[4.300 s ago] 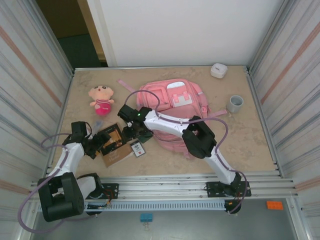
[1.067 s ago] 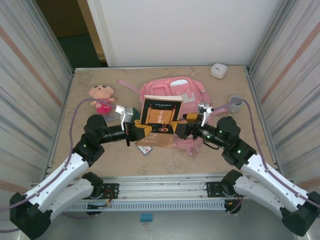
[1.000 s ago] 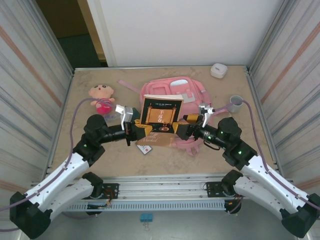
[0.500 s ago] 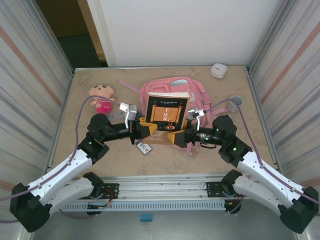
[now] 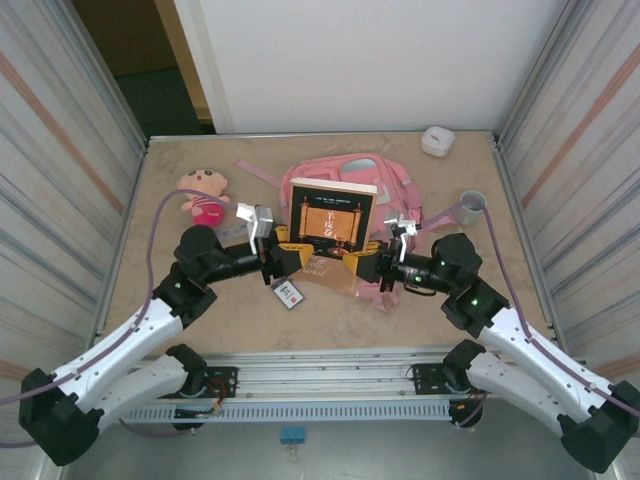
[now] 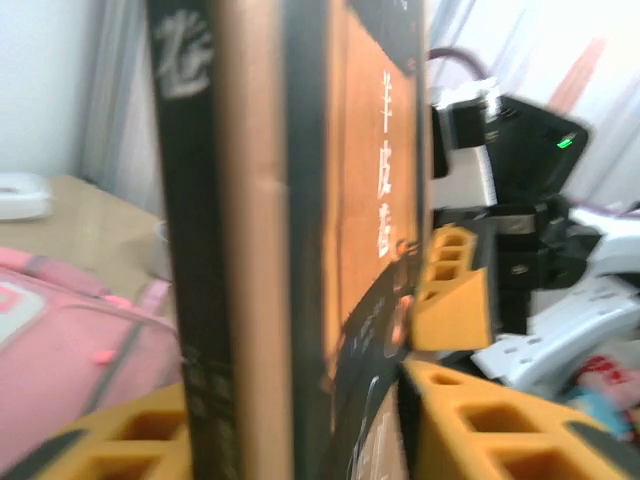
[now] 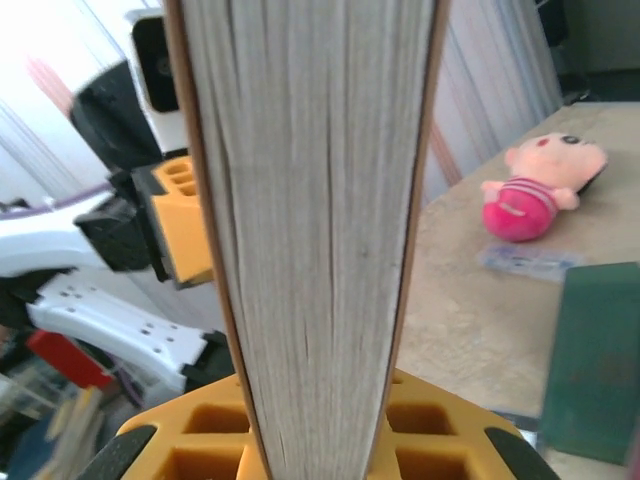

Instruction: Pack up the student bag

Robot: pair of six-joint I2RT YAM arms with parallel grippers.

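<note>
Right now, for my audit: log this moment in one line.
book: upright, by student bag | right gripper: shut on book | left gripper: around book, opening

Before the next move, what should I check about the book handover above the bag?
1. Hold of the right pincer on the book: ok, its fingers clamp both covers at the page edge.
2. Release by the left pincer: under way; its fingers flank the spine.
3. The book upright: ok.
4. The book above the bag: ok in the top view.
5. Main pocket of the bag unzipped: cannot tell, the book hides it.
6. The doll out of the way: ok, it lies off to the left of the bag.
</note>
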